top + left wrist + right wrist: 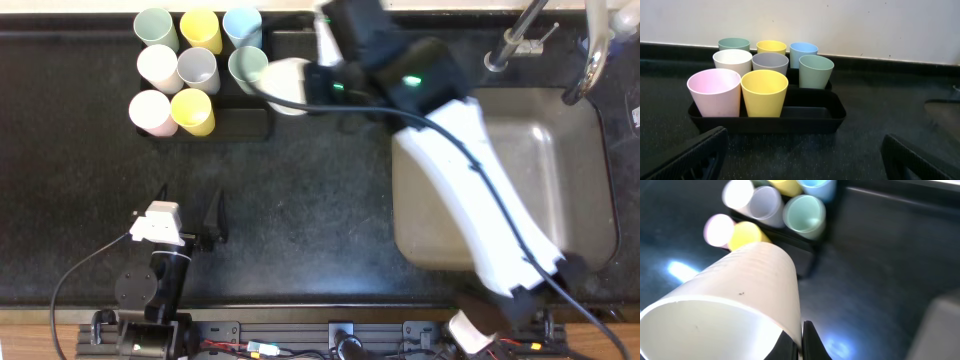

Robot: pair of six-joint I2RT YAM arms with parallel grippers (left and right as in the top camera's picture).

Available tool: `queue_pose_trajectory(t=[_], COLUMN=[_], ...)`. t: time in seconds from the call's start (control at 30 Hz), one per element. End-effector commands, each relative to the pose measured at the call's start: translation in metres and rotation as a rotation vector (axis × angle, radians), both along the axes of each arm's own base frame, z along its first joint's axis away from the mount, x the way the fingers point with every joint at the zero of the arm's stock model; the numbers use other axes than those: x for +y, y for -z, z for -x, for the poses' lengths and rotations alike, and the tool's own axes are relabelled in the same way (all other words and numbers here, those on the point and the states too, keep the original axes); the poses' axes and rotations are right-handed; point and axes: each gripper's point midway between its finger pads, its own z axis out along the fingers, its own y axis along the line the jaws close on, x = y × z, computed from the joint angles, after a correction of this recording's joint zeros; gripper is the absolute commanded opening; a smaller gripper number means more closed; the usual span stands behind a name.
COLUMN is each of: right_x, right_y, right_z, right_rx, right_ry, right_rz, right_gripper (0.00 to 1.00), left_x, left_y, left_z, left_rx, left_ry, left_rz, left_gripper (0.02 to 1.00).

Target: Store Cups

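Note:
A black tray (250,124) at the back left of the counter holds several upright cups: green, yellow, blue, white, grey, a second green (247,66), pink (152,112) and a second yellow (192,110). Its front right slot (810,111) holds no cup. My right gripper (318,82) reaches across from the right and is shut on a white cup (288,86), which is tilted and held just right of the tray. In the right wrist view the white cup (740,310) hangs above the counter beside the tray. My left gripper (190,207) stands open near the front left, facing the tray (765,122).
A steel sink (560,150) with a faucet (515,40) takes up the right side. The dark counter (320,200) lies between the tray and the arm bases. A wall runs behind the tray.

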Motion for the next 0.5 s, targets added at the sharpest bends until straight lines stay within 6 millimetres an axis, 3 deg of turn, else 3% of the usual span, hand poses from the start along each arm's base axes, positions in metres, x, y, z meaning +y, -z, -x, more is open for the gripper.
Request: queue_pose_trajectory(t=[0.03,0.3,0.5], right_x=[0.038,0.068,0.074], right_y=[0.041,0.092,0.112], right_z=[-0.013,-0.019,-0.027], right_rx=[0.088,0.153,0.150], right_ry=[0.009,-0.014,-0.001], right_rz=[0.007,0.050,0.080], right_gripper=[0.042,0.042,0.042], left_x=[-0.001,-0.001,-0.001], left_y=[-0.001,-0.001,-0.001], left_z=[0.001,0.001,0.001], left_rx=[-0.009,-0.009,-0.009], left_ry=[0.010,0.010,0.010], left_rz=[-0.020,-0.020,-0.020], left_gripper=[1.000,1.000,1.000])
